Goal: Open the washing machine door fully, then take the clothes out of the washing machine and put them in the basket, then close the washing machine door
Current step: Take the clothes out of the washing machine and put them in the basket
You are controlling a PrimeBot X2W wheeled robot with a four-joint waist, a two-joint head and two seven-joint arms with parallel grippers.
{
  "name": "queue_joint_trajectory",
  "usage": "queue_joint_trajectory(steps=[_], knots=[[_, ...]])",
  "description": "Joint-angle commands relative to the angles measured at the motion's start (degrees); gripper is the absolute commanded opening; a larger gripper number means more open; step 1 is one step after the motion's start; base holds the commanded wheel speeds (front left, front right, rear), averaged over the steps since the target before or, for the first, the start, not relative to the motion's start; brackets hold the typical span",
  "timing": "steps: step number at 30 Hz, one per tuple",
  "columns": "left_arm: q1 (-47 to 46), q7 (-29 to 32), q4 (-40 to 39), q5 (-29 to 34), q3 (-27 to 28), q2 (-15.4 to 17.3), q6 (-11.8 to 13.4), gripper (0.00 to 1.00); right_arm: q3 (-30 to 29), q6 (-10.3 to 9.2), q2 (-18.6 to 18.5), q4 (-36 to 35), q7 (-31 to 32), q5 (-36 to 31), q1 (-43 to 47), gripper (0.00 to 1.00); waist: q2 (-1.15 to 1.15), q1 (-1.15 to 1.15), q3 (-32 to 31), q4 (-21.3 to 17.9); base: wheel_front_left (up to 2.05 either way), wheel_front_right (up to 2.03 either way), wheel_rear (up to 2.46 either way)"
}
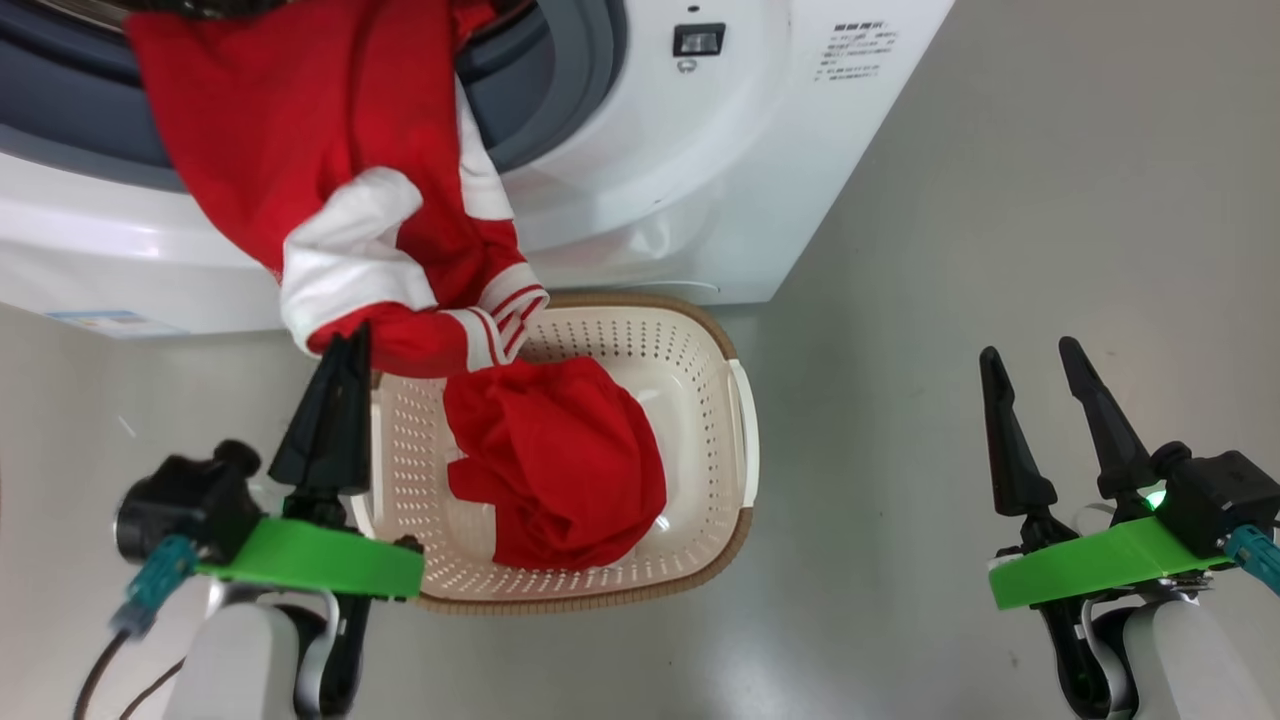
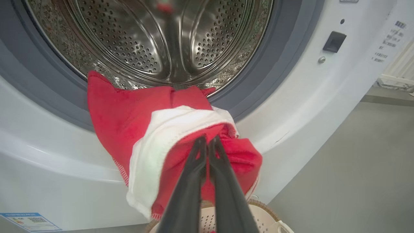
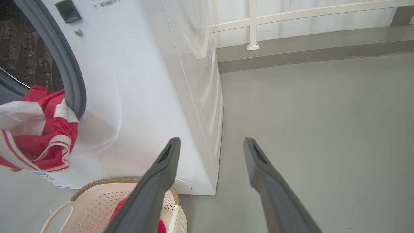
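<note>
A red and white garment [image 1: 300, 150] of the clothes hangs out of the washing machine [image 1: 700, 200] over its grey rubber ring, and its lower end reaches the basket [image 1: 742, 420]. My left gripper [image 1: 352, 338] is shut on that lower end, just by the basket's far-left corner. In the left wrist view the left gripper [image 2: 207, 139] pinches the garment [image 2: 129, 116] below the steel drum [image 2: 129, 38]. A second red garment [image 1: 560, 460] lies in the basket. My right gripper [image 1: 1030, 355] stands open over bare floor to the right, holding nothing. The washing machine door is out of view.
The basket stands on the grey floor against the machine's front. A black latch socket [image 1: 698, 40] sits right of the drum opening. In the right wrist view, a white railing [image 3: 252, 26] and a low ledge run behind the machine's side. Bare floor stretches to the right.
</note>
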Motion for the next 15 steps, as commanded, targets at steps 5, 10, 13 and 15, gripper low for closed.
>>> queue_joint_trajectory(steps=[5,10,13,15], knots=[[-4.91,-0.30,8.65,-0.13,-0.86,2.87,-0.32,0.00,1.46,0.36,-0.38,-1.78,-0.37,0.14,-1.52,1.00,0.00,0.00,2.83,-0.75,0.00,0.00,0.00],[-8.11,-0.30,15.36,-0.58,-2.42,3.71,-0.32,0.00,1.52,0.36,-0.38,-2.00,-0.37,0.26,-2.24,1.00,0.00,0.00,4.49,-1.23,0.00,0.00,0.00],[-10.67,-0.30,20.08,-1.04,-3.43,4.07,-0.32,0.00,1.53,0.36,-0.38,-2.17,-0.37,0.37,-2.67,1.00,0.00,0.00,5.71,-1.52,0.00,0.00,0.00],[-12.28,-0.30,23.15,-1.20,-4.33,4.33,-0.32,0.00,1.62,0.36,-0.38,-2.29,-0.37,0.45,-2.98,1.00,0.00,0.00,6.47,-1.72,0.00,0.00,0.00]])
